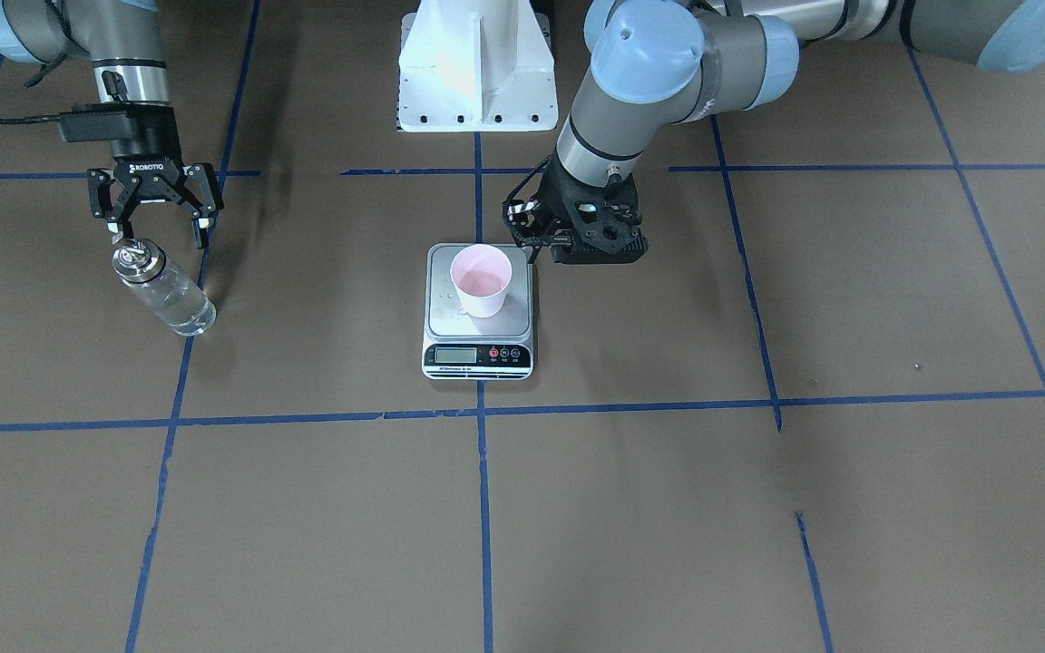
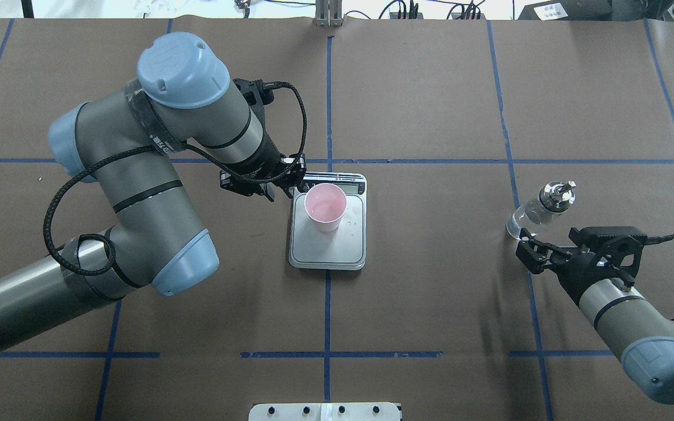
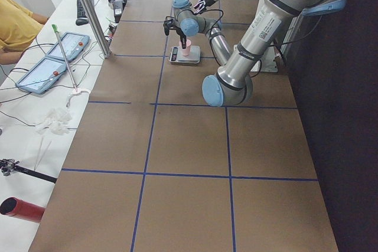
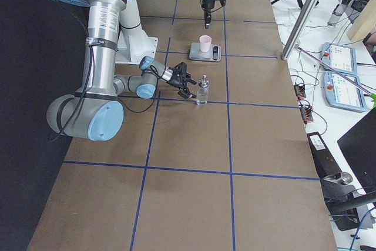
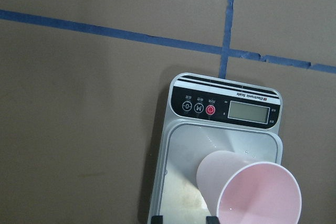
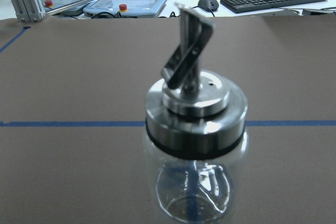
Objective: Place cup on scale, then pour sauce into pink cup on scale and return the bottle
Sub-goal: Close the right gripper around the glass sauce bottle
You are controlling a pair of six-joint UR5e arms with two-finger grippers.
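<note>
Closest to your right wrist camera stands the bottle (image 6: 194, 145), upright on the brown paper-covered table (image 1: 668, 499). Its silver pour-spout cap is on top, with the black ring below it. The sauce (image 1: 185, 315) shows as clear liquid through the glass, low in the bottle.

Your right gripper (image 1: 160, 238) has its fingers spread wide. It sits just beside the bottle, at about cap height. No finger touches the glass in the overhead or right side views. The bottle stands on its own, well apart from the scale.

The scale (image 1: 450, 313) lies flat near the table's centre, over one of the blue tape lines. Its black display strip faces away from the robot. You will find the display grey and unreadable in the left wrist view. A few small drops lie on the silver platform beside the cup.

The cup (image 1: 482, 281) stands upright on the platform, mouth up, nearer the display end than the robot's end. The bottom of its pink inside has a faint sheen. I cannot tell how much liquid it holds.

Your left gripper (image 5: 183, 219) hangs just beside the scale, at the platform's edge on the robot's left. Its fingertips (image 5: 155, 219) are apart, with bare platform visible between them. It holds nothing and does not grip the cup.
</note>
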